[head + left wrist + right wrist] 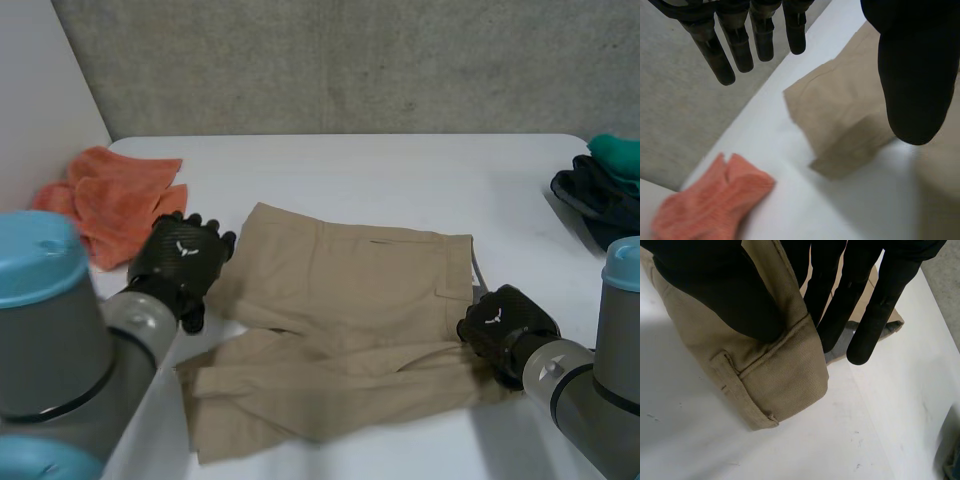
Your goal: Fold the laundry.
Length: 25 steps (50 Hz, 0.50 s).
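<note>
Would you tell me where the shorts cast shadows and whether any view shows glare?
Left wrist view: the beige shorts throw a grey shadow on the white table beside their folded corner. Right wrist view: the table is dimmer beside the waistband that the right hand pinches. Head view: even light, no glare.

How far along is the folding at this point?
Nothing looks finished: the shorts lie spread and rumpled. In hand: the right hand pinches their waistband, the left hand is open by the leg ends. Left: folding them, then the orange cloth and the dark clothes.
</note>
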Each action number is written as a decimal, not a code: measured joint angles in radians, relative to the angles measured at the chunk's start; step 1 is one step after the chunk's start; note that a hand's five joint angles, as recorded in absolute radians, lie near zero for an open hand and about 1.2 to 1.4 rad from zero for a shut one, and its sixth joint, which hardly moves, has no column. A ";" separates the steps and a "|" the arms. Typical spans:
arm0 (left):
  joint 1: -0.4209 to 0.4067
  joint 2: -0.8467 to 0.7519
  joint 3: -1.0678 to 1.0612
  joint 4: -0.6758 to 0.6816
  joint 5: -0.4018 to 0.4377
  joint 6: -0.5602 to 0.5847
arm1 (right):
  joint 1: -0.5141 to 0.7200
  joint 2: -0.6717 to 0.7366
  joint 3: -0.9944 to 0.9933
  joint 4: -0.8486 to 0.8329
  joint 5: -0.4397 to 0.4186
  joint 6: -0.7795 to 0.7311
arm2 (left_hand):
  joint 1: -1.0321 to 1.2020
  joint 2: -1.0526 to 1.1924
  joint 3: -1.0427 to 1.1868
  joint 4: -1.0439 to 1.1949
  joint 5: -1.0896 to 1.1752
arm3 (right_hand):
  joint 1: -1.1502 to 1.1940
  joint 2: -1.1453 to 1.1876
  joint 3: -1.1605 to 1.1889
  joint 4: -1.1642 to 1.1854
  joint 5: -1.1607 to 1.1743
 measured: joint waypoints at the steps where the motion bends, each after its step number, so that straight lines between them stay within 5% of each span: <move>1: -0.003 0.026 -0.009 -0.042 0.018 -0.032 | 0.000 0.000 0.000 0.000 0.000 0.000 | 0.000 0.000 0.000 0.000 0.000 | 0.000 0.000 0.000 0.000 0.000; 11: -0.012 0.114 -0.074 -0.308 0.215 -0.246 | -0.001 -0.001 -0.001 0.000 0.002 0.001 | 0.033 0.018 0.015 0.024 0.030 | 0.000 0.000 0.000 0.000 0.000; 20: -0.004 -0.022 -0.074 -0.158 0.192 -0.248 | -0.002 -0.010 -0.001 0.003 0.015 0.001 | 0.771 0.723 0.710 0.722 0.721 | 0.000 0.000 0.000 0.000 0.000; 25: -0.006 -0.076 -0.041 -0.057 0.141 -0.225 | -0.002 -0.017 -0.019 0.001 0.016 0.001 | 0.871 0.899 0.887 0.906 0.880 | 0.000 0.000 0.000 0.000 0.000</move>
